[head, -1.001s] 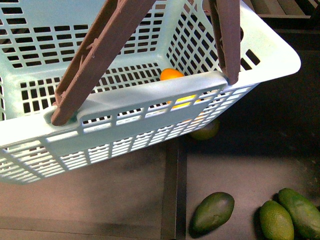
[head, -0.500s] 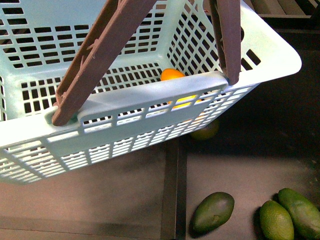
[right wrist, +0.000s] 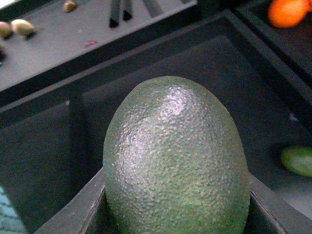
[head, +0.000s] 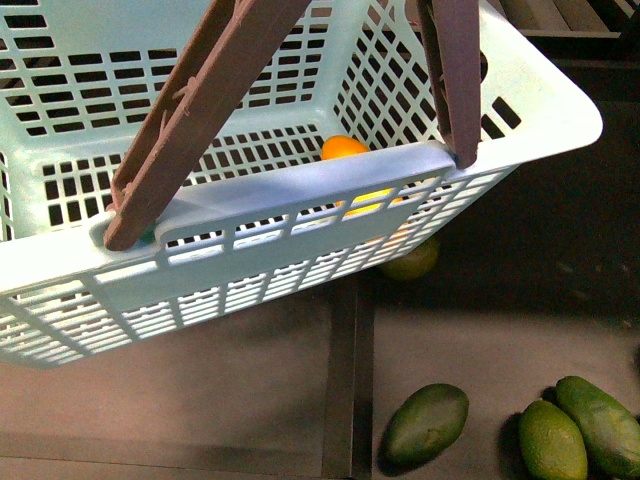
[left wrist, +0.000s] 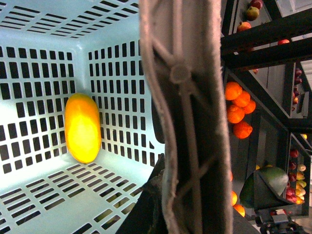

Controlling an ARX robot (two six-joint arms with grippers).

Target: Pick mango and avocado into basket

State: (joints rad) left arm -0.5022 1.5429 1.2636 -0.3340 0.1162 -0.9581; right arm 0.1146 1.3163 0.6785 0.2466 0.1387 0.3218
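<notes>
avocado (right wrist: 175,161) between the right fingers (right wrist: 80,212) — long axis outward (narrower end away)

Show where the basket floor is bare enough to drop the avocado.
Free: floor of the light turquoise slotted plastic basket, from the smooth yellow-orange mango to the left wall. Crowded: the near right corner, where the mango lies, and overhead, where two brownish-mauve handles rise; the dark green pebbled avocado should pass between them.

Items: mango (left wrist: 83,127), avocado (right wrist: 175,161), basket (head: 300,190)
Yellow-orange mango lies inside turquoise slotted basket, against its wall; dark green pebbled avocado sits upright between the right jaws.
</notes>
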